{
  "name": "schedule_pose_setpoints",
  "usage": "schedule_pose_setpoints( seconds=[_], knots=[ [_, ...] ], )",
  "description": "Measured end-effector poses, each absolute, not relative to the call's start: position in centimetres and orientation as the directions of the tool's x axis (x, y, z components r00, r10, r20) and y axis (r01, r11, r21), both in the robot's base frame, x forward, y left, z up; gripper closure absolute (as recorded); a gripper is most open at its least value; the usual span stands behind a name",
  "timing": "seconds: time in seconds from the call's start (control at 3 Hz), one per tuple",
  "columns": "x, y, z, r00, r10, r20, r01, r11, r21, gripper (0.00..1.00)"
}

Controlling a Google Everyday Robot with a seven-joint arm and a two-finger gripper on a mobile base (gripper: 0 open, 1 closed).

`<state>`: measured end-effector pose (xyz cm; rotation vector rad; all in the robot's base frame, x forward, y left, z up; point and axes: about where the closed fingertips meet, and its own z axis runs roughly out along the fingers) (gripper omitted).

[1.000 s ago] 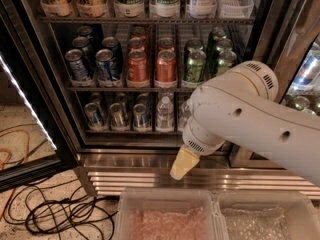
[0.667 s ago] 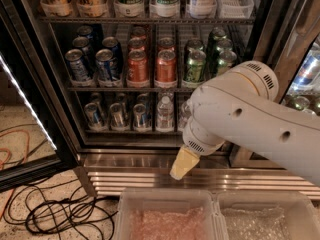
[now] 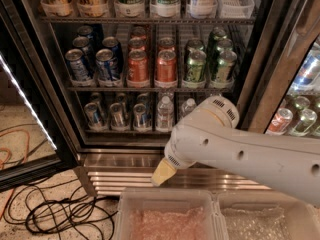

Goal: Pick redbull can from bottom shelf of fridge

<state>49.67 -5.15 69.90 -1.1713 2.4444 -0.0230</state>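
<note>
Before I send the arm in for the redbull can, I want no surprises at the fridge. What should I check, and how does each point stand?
1. Door of the fridge open: ok, the racks are exposed.
2. Target: the redbull can stands upright at the front of the bottom shelf: ok.
3. Height: the hand hangs below that shelf, in front of the fridge's base: not ok.
4. Room beside the can: neighbouring cans flank it closely; whether there is a gap, cannot tell.
5. Obstacles: the water bottles stand right of the cans, likely off the path: ok.
</note>
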Motion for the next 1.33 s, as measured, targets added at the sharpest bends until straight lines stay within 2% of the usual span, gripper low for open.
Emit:
schedule_pose_setpoints(
  seconds=[0.33,0.67,1.33],
  knots=[
    [50.1,-5.0,70.0,-0.599,-0.694,-0.399,-0.694,0.699,-0.173,0.0],
    [50.0,-4.9,69.9,-0.598,-0.694,-0.402,-0.695,0.698,-0.171,0.0],
    [53.5,-1.2,64.4,-0.641,-0.544,-0.542,-0.625,0.779,-0.043,0.0]
  ],
)
